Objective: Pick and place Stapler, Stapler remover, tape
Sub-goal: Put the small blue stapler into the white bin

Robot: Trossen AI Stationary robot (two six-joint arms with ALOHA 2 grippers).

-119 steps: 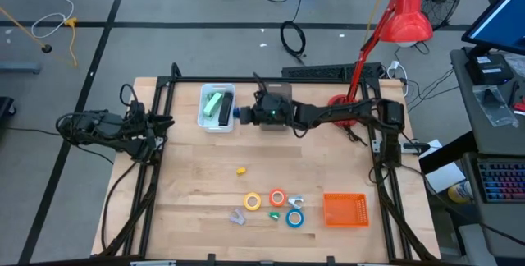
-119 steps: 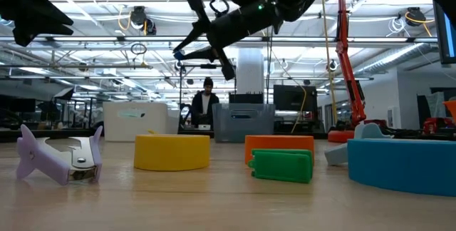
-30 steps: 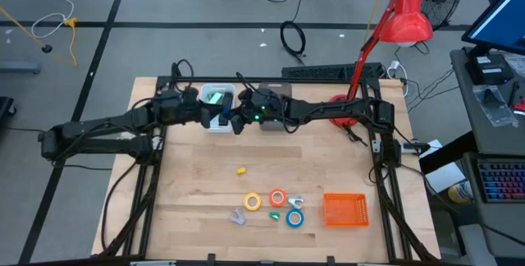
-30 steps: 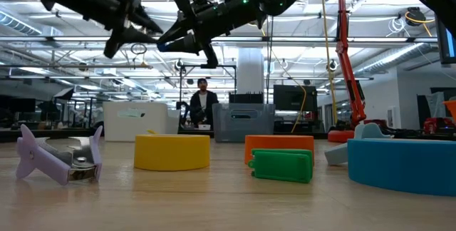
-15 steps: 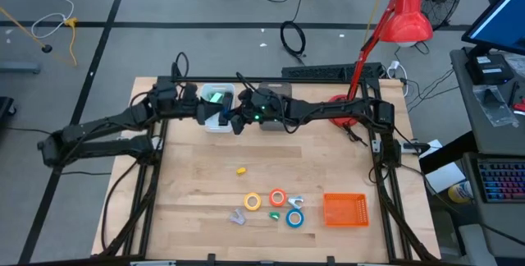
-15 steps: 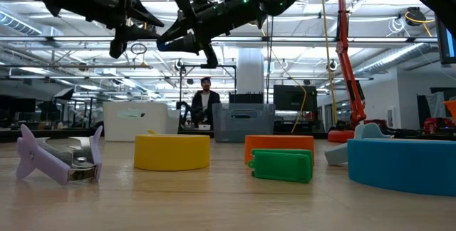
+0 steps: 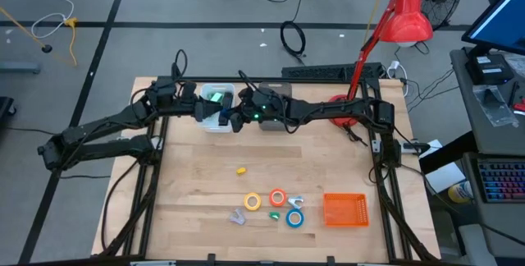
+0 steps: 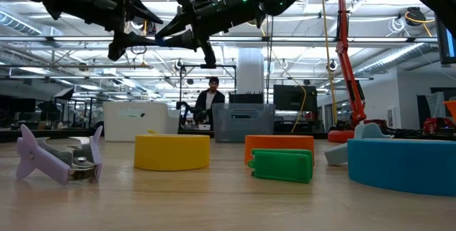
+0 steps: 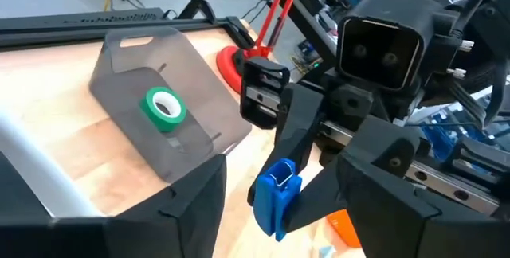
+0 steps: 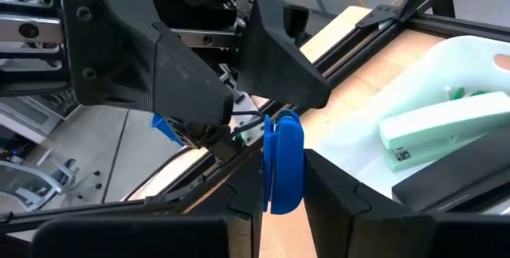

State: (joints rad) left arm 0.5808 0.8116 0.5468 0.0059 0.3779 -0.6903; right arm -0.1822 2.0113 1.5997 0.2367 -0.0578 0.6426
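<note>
Upper centre of the high view: left end effector [image 9: 279, 210] has just spread open around the blue stapler remover [image 10: 282, 162], which the right end effector [image 10: 279, 180] clamps; handover looks unfinished.

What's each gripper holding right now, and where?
Right gripper pinches a blue staple remover by its flat sides, above the table. Left gripper holds nothing, fingers open around it.
</note>
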